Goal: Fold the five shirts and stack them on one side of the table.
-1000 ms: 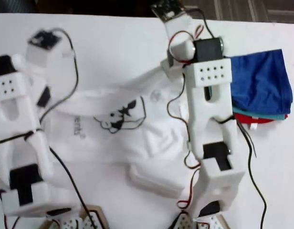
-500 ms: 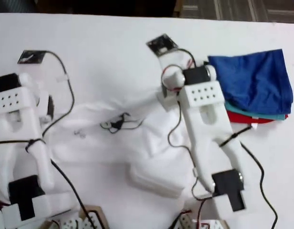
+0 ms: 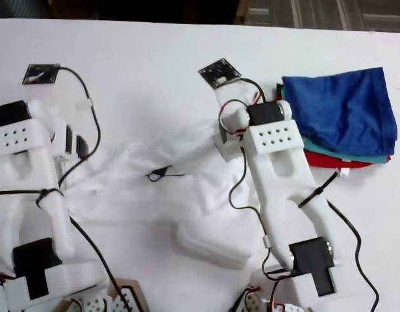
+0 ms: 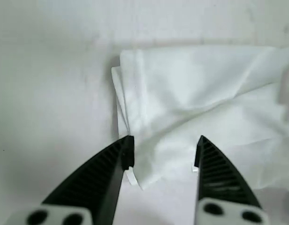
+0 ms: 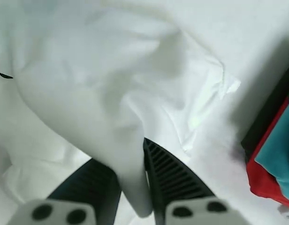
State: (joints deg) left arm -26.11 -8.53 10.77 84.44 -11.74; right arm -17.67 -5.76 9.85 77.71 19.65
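Gripping right hand (image 5: 130,154): clamped on a hanging fold of the white shirt (image 3: 187,179), with cloth draped over one finger.
Left hand (image 4: 164,140): fingers spread wide, holding nothing, straddling a layered corner of the white shirt (image 4: 191,93).
White shirt: bunched in the middle of the tabletop (image 3: 141,52) between the two arms. Only a scrap of its black print (image 3: 162,173) shows, and it is not yet a flat packet.
Stack: on the right side of the tabletop, near the white shirt's edge. The blue shirt (image 3: 343,107) lies on top, with a teal shirt (image 3: 356,156) and a red shirt (image 3: 336,163) under it. A black layer (image 5: 271,112) shows lowest in the right wrist view.
Done (judged): four garments folded and piled, if the black layer is a shirt.
Left (judged): flatten and finish the fold of the white shirt, then carry it onto the stack.
Change over the last second: the right arm has pulled back from the far edge toward the middle, drawing the cloth with it. The shirt, spread then with its whole print showing, has gathered into a narrower heap. The left arm has shifted slightly nearer. The stack is unmoved.
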